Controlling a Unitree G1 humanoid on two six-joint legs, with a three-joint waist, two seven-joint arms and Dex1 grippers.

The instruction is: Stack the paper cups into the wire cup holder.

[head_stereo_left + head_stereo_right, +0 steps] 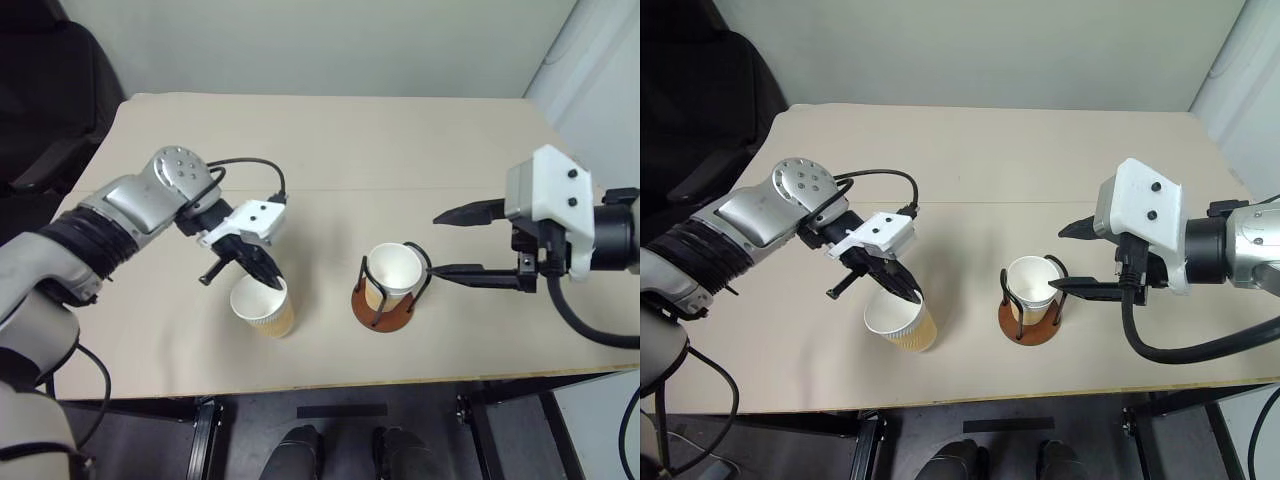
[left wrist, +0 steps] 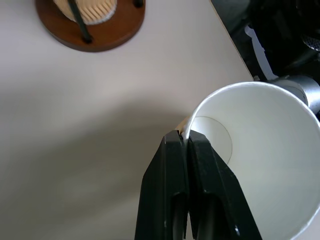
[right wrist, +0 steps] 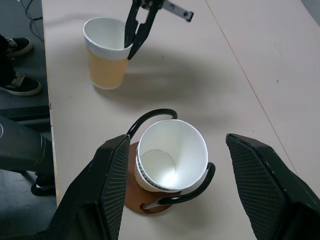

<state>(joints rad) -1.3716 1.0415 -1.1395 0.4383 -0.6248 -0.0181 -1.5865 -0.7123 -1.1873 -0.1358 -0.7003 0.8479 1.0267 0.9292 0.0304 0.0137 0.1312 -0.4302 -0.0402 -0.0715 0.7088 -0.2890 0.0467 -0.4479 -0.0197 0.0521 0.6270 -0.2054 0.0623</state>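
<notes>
Beige table, pale wall behind

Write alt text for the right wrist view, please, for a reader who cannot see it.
The right gripper, fingers wide apart, flanks a paper cup seated in the wire cup holder. Beyond, the left gripper pinches the rim of a second cup standing on the table.

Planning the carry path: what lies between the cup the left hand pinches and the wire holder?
Bare table: nothing stands between the pinched cup and the wire holder, as the left eye view shows.
</notes>
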